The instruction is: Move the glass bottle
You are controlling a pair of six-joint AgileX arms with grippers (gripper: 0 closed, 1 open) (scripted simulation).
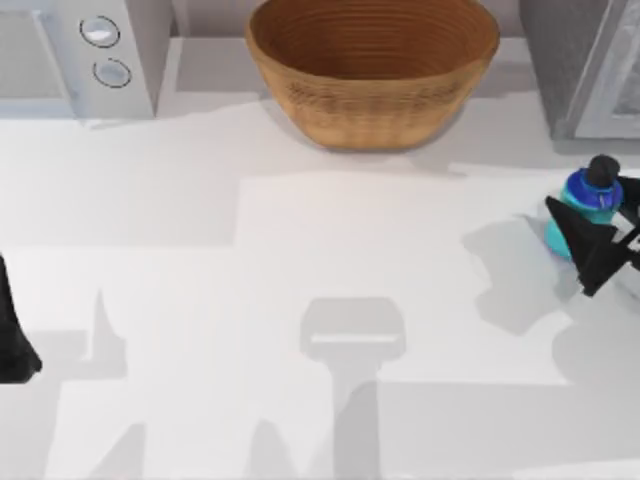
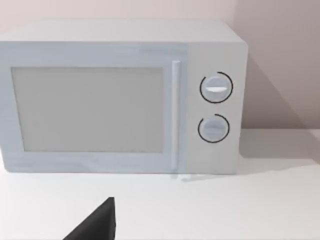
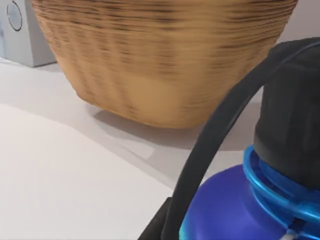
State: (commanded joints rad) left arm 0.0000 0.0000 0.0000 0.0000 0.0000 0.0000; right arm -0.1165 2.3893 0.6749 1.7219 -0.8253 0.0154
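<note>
Closest to the right wrist camera, the glass bottle (image 3: 240, 210) looms large: a deep blue shoulder, a cyan ring at the neck and a black round cap above it, with a thin black loop arching past the cap. From above, the glass bottle (image 1: 586, 208) stands upright near the table's right edge, well apart from the woven basket (image 1: 372, 70) at the back centre. Its long axis runs straight up, cap on top, cyan base on the white table (image 1: 300, 270).

Right against the bottle sits the right gripper (image 1: 598, 238). Its dark fingers reach in from the right and front, with one pointed finger lying across the lower body on the side toward the table's middle. Whether the jaws are closed on the bottle or merely flanking it cannot be told; the fingers overlap the body, but no clear squeeze shows.

That closeness is what matters for the move: the bottle lies directly at the right jaws, so the right arm looks like the one to carry it. Any travel toward the table's centre or the basket would run leftward and back.

Parked at the table's left edge, the left gripper (image 1: 14, 345) faces the white microwave (image 2: 120, 97) at the back left corner, far from the bottle.
</note>
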